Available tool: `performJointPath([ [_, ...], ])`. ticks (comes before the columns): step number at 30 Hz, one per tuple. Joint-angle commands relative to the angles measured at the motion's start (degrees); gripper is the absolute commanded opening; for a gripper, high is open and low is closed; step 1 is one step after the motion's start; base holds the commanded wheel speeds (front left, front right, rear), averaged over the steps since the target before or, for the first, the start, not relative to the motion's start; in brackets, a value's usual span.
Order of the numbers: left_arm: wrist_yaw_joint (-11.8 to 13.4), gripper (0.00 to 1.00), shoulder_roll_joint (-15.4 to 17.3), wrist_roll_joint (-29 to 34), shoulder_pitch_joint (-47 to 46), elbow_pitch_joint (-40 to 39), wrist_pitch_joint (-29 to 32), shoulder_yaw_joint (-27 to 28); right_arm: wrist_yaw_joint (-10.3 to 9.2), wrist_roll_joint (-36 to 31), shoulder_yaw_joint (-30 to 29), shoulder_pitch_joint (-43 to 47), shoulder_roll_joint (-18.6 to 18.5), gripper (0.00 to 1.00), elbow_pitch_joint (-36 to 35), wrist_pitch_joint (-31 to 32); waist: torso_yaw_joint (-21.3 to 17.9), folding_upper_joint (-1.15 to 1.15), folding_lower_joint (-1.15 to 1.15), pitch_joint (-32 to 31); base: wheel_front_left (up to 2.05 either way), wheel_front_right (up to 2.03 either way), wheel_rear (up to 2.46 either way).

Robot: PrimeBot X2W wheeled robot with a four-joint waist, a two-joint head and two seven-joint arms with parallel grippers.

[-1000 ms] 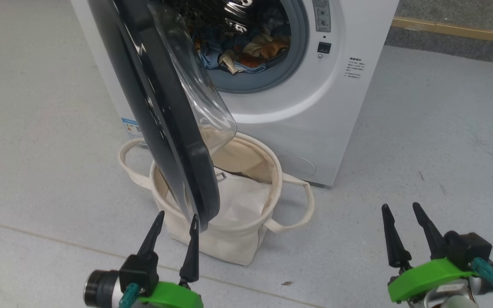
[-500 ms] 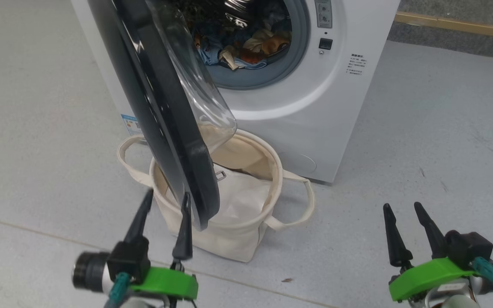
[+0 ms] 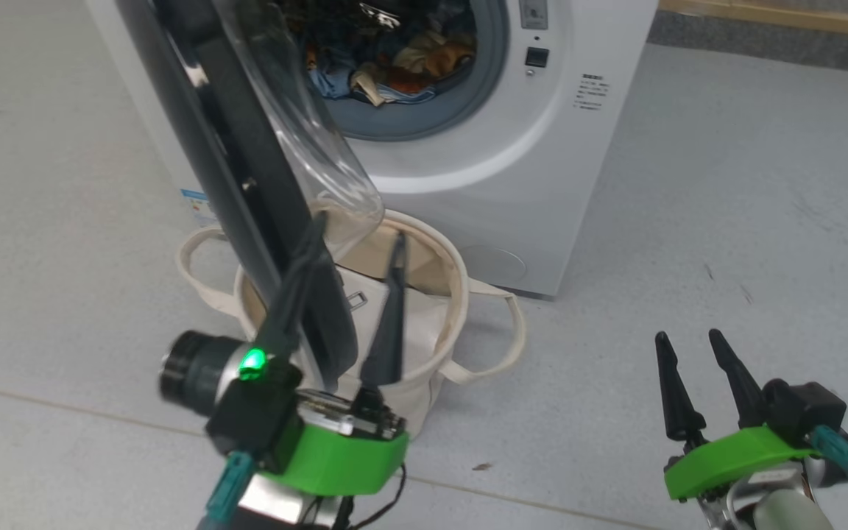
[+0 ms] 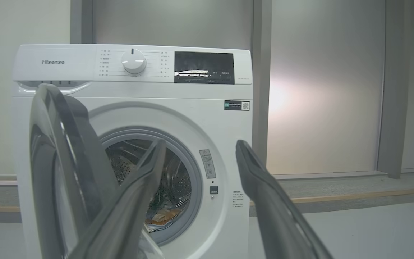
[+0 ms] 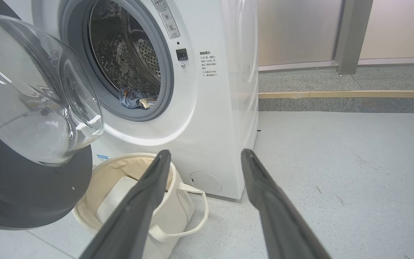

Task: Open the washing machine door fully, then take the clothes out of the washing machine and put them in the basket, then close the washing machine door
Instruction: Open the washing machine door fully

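Note:
The white washing machine (image 3: 512, 177) stands ahead, its drum mouth uncovered. The washing machine door (image 3: 247, 184), black-rimmed with a clear glass bowl, hangs part-way open and edge-on to me, over the basket (image 3: 461, 294). The clothes (image 3: 387, 62), blue with orange and cream, lie low in the drum, also in the wrist views (image 4: 160, 216) (image 5: 135, 100). My left gripper (image 3: 358, 227) is raised and open, one finger close along the door's inner edge and the other above the basket; I cannot tell if it touches. My right gripper (image 3: 687, 335) rests open and empty low at the right.
A flat white sheet (image 3: 409, 324) lies inside the cream basket, whose loop handles stick out at both sides. Grey floor spreads to the right of the machine. A raised kerb with a wooden strip (image 3: 777, 18) runs along the back right.
My left gripper has risen and gone forward, from below the door's lower edge to beside its inner face over the basket. The head view has shifted a little. The right gripper has stayed put.

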Motion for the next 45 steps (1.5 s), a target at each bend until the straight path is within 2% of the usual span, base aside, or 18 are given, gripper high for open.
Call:
performJointPath([
  [1,0.39,1.0,0.3,-0.96,-3.07,-0.83,-0.26,1.16,0.06,-0.15,1.34,-2.53,0.22,1.0,-1.54,-0.7,-0.76,0.0,0.0,0.54,0.0,0.0,0.0],
  [2,0.38,0.99,0.3,-1.81,-3.49,0.41,-0.26,0.6,0.06,-0.08,1.41,-2.79,0.28,1.0,-1.58,-0.7,-1.15,0.0,0.0,0.74,0.0,0.0,0.0],
  [3,0.36,0.63,0.3,-2.32,-3.92,1.95,-0.26,0.13,0.06,-0.01,1.44,-3.03,0.35,1.0,-1.63,-0.7,-1.53,0.0,0.0,0.92,0.0,0.0,0.0],
  [4,0.25,0.08,0.3,-2.41,-4.38,3.68,-0.26,-0.37,0.06,0.07,1.44,-3.24,0.42,1.0,-1.68,-0.7,-1.89,0.0,0.0,1.1,0.0,0.0,0.0],
  [5,0.19,0.02,0.3,-2.87,-4.79,5.26,-0.26,-0.79,0.06,0.15,1.44,-3.42,0.48,1.0,-1.72,-0.7,-2.25,0.0,0.0,1.28,0.0,0.0,0.0],
  [12,0.61,0.0,0.3,-4.9,-6.26,14.68,-0.26,-2.63,0.06,0.44,1.03,-3.78,0.84,1.0,-1.61,-0.7,-3.36,0.0,0.0,1.85,0.0,0.0,0.0],
  [16,3.43,0.0,0.3,-5.84,-6.7,18.92,-0.26,-1.51,0.06,0.59,0.93,-3.91,1.06,1.0,-1.56,-0.7,-3.47,0.0,0.0,2.13,0.0,0.0,0.0],
  [21,6.49,0.0,0.29,-6.45,-6.9,21.16,-0.26,-0.26,0.06,0.68,1.11,-3.98,1.17,1.0,-1.25,-0.7,-2.82,0.0,0.0,2.32,0.0,0.0,0.0],
  [29,8.26,0.0,0.29,-7.41,-6.29,21.71,-0.26,0.48,0.06,0.71,1.13,-3.8,1.09,1.0,-1.12,-0.7,-0.5,0.0,0.0,2.1,0.0,0.0,0.0],
  [38,8.7,0.03,0.29,-7.59,-4.09,21.04,-0.26,1.82,0.06,0.84,1.23,-3.16,0.85,1.0,-0.62,-0.7,3.98,0.0,0.0,1.13,0.0,0.0,0.0],
  [45,8.23,0.02,0.29,-7.11,-1.99,20.74,-0.26,3.92,0.06,1.03,1.27,-2.29,0.96,1.0,0.35,-0.7,8.46,0.0,0.0,-0.29,0.0,0.0,0.0],
])
